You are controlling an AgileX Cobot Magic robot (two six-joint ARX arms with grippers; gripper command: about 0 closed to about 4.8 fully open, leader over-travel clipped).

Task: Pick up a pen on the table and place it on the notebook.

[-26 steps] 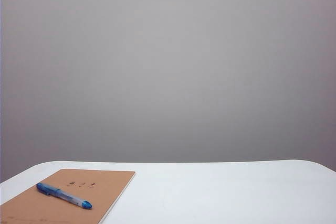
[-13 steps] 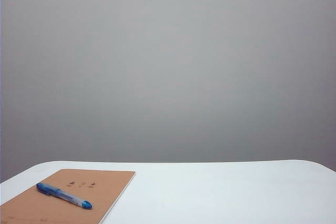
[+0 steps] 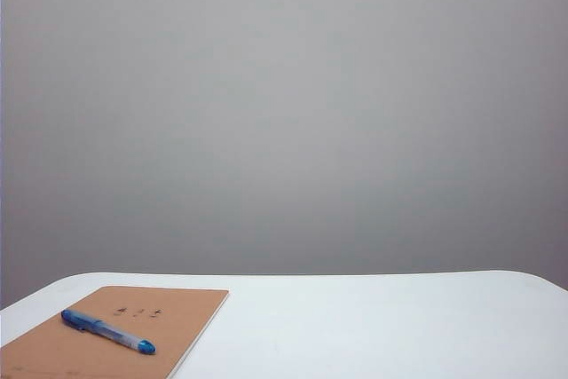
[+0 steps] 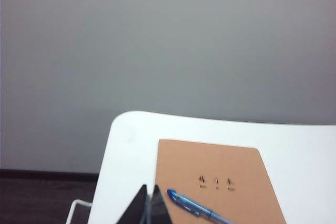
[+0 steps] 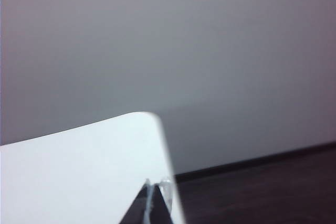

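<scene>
- I am seeing the blue pen point(image 3: 107, 331) lying on the tan notebook point(image 3: 182, 308), whose near part is cut off.
- My left gripper point(image 4: 148, 203) is sitting pinched closed, raised and back from the pen.
- My right gripper point(image 5: 150, 201) is staying closed too, short of the white table point(image 5: 79, 171) corner.

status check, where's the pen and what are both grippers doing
Left gripper shut, empty, back at table edge. Right gripper shut, empty, short of far corner. Slim blue ballpoint pen lying on tan kraft notebook. Nothing in the way.
</scene>
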